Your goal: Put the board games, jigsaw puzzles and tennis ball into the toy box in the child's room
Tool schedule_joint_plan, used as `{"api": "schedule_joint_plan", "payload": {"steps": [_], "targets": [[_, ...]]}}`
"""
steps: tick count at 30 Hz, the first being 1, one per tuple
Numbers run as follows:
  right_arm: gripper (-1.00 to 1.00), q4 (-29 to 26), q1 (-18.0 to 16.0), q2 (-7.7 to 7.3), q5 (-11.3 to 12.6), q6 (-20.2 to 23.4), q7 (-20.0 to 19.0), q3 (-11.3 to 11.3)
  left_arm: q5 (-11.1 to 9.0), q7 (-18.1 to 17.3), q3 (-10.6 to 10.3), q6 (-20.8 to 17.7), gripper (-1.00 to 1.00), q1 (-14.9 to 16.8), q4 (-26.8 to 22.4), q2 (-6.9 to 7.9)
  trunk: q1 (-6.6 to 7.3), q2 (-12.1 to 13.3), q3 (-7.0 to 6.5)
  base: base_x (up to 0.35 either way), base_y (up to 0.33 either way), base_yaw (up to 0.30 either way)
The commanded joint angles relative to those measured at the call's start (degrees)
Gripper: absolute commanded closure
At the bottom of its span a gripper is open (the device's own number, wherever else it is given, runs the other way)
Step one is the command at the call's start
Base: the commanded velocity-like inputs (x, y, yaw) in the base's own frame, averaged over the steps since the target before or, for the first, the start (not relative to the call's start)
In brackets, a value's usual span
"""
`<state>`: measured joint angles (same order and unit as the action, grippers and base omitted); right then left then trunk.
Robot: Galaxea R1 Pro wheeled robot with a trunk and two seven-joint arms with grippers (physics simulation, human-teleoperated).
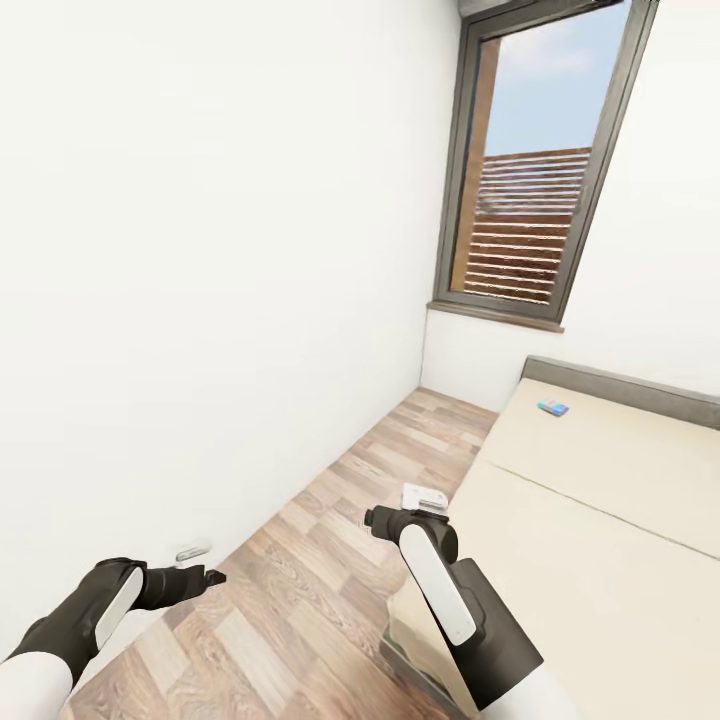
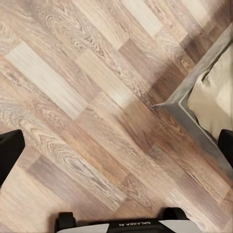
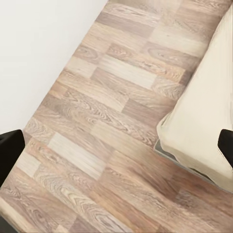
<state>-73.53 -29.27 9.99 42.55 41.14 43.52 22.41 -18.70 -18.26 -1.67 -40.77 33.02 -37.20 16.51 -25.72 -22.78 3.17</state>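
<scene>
Board game box, small, flat and blue-and-white, lies far up the cream mattress of the bed. Both end effectors, left and right, hang empty over the wood-plank floor, fingers spread wide.

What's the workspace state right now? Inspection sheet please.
Surface: wood-plank floor running between a white wall and the cream mattress bed with a grey frame.
Job's things: small blue flat box lying on the bed near its head; what it is, too small to tell.
Clutter: none seen on the floor.
Grippers: left claw and right claw both over the floor, empty; wrist views show the fingers spread.
Cables: nothing seen.
Surroundings: grey-framed window.
</scene>
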Motion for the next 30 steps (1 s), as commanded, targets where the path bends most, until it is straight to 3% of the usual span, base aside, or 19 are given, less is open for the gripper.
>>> {"api": "schedule_joint_plan", "payload": {"steps": [1,30], "targets": [[-1.0,-0.03,-0.09,0.01,0.52,0.08,0.58,0.05,-0.2,-0.02,-0.17,-0.21,-1.0,0.03,-0.07,0.05,-0.06,-0.13,0.14,0.23,0.159,-0.278],[-1.0,-0.03,-0.07,0.01,0.52,0.08,0.55,0.18,-0.2,-0.02,-0.17,-0.22,-1.0,0.03,-0.07,0.06,-0.06,-0.13,0.14,0.028,0.029,-0.28]]}}
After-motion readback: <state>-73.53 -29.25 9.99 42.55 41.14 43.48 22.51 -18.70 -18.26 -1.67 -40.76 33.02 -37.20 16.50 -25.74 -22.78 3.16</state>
